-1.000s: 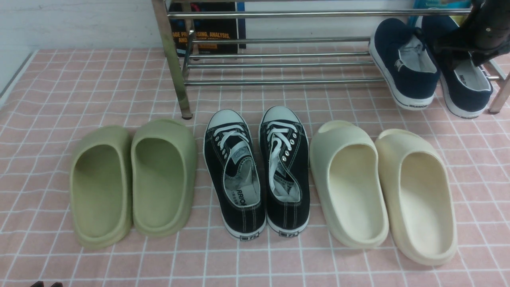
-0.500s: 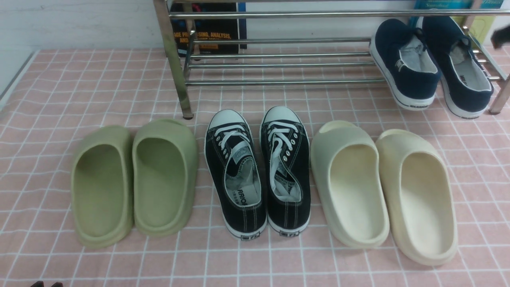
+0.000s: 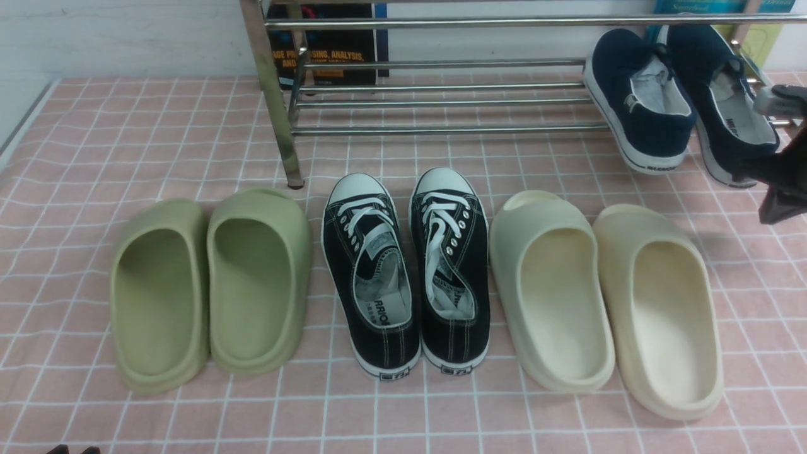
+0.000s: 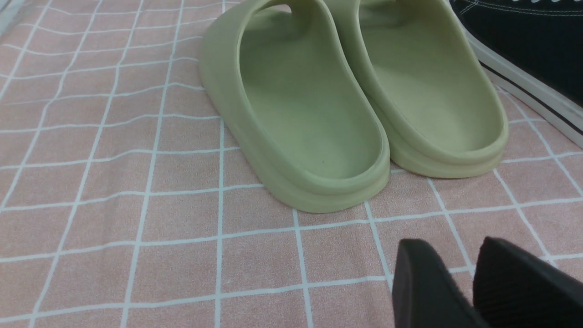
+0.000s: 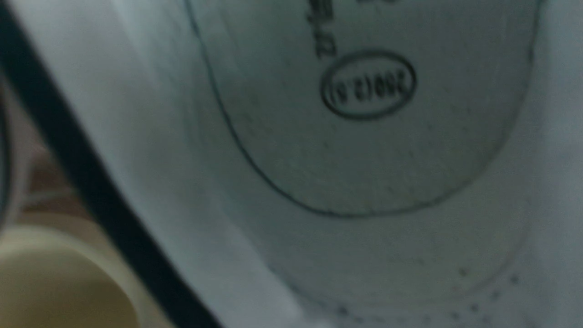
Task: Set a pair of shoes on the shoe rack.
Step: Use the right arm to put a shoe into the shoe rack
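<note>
The pair of shoes, two navy slip-ons with white soles, sits at the right end of the chrome shoe rack [image 3: 441, 129], heels hanging over the front bar: the left shoe [image 3: 637, 101] and the right shoe [image 3: 725, 94]. My right gripper [image 3: 778, 183] is a dark shape at the right edge, in front of the right shoe's heel. Its jaws are hidden and I see nothing held. The right wrist view is filled by a pale insole [image 5: 364, 136] with an oval stamp. My left gripper [image 4: 455, 248] hovers low over the cloth, slightly open and empty, near the green slides [image 4: 309, 114].
On the pink checked cloth [image 3: 94, 139] in front of the rack stand green slides [image 3: 208, 284], black lace-up sneakers [image 3: 406, 271] and cream slides [image 3: 605, 296]. A book [image 3: 325, 44] leans behind the rack. The left gripper's tips [image 3: 72, 449] peek in at the bottom edge.
My right gripper was up at the right navy shoe, left the view, and now sits lower by its heel at the right edge. Both navy shoes stay on the rack. The left arm is still.
</note>
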Tool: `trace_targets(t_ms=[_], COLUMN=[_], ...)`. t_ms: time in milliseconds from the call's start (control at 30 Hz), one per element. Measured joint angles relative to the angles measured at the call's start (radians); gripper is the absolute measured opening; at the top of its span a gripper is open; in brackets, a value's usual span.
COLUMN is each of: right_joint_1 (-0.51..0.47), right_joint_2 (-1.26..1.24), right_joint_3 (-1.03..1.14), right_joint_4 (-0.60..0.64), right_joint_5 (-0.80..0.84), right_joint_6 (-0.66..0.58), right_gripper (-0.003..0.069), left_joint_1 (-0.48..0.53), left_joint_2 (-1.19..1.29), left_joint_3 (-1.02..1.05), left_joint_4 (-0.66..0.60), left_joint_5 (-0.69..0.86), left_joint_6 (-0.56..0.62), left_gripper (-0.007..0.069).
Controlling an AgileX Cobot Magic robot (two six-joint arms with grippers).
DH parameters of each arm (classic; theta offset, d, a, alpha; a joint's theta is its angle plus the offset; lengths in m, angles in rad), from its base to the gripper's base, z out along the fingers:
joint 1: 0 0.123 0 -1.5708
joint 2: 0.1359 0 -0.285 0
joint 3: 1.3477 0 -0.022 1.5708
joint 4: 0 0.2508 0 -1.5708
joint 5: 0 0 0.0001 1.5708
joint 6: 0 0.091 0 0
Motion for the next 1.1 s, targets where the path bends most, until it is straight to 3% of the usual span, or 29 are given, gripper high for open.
trace_targets(t_ms=[533, 800, 1000, 1033, 1100], right_joint_1=[-0.006, -0.007, -0.007, -0.007, -0.007], right_joint_2=[-0.001, -0.001, 0.007, 0.007, 0.007], right_joint_3=[-0.025, -0.028, -0.028, -0.030, -0.031], right_joint_4=[0.204, 0.220, 0.221, 0.227, 0.233], right_joint_5=[-0.096, -0.142, -0.136, -0.120, -0.106], right_joint_6=[0.000, 0.000, -0.054, -0.061, -0.063], right_gripper=[-0.0010, 0.0024, 0.0141, 0.0195, 0.0232], left_joint_1=[0.000, 0.000, 0.000, 0.000, 0.000], left_joint_2=[0.000, 0.000, 0.000, 0.000, 0.000], left_joint_3=[0.000, 0.000, 0.000, 0.000, 0.000], left_joint_4=[0.000, 0.000, 0.000, 0.000, 0.000], left_joint_5=[0.000, 0.000, 0.000, 0.000, 0.000], left_joint_6=[0.000, 0.000, 0.000, 0.000, 0.000], left_gripper=[0.0231, 0.0237, 0.0236, 0.0236, 0.0236])
